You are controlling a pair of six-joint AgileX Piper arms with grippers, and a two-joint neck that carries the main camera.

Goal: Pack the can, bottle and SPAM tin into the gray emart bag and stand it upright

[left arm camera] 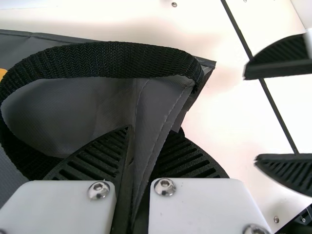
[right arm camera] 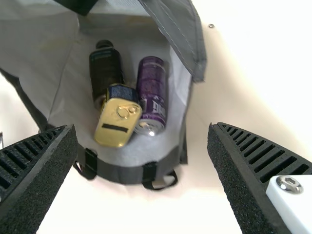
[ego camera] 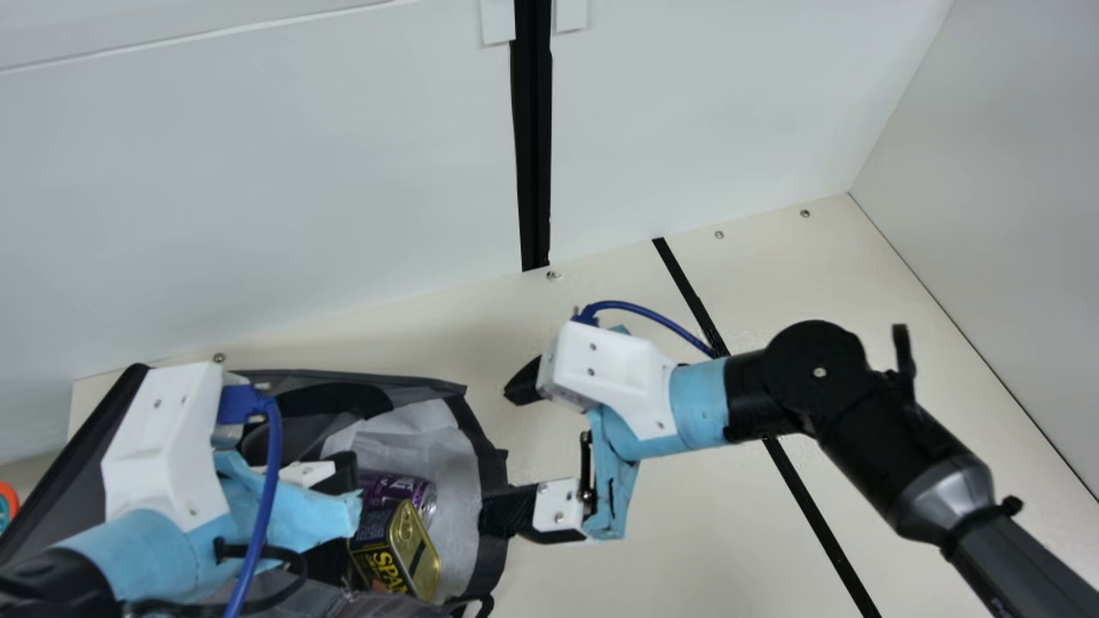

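"What is found at the left side of the gray emart bag (right arm camera: 122, 174)?"

"The left gripper (left arm camera: 153, 130), its jaws closed on a fold of the bag's wall, near the black handle (left arm camera: 122, 53)."

"And inside the bag?"

"The bottle (right arm camera: 105, 70), the can (right arm camera: 151, 87) beside it, and the SPAM tin (right arm camera: 117, 122) close to the mouth. The bag is laid over on its side, its mouth turned toward the right arm."

"To the right of it?"

"The right gripper (ego camera: 515, 448), with jaws spread wide and empty, is held at the mouth. One finger is at the rim; whether it is touched cannot be told."

"So which step is in hand?"

"Packing seems done; the standing-up appears to be under way."

"What is called for next?"

"The rim should probably be gripped or supported on the right, then the mouth raised while the left hold is kept, so nothing is spilled."
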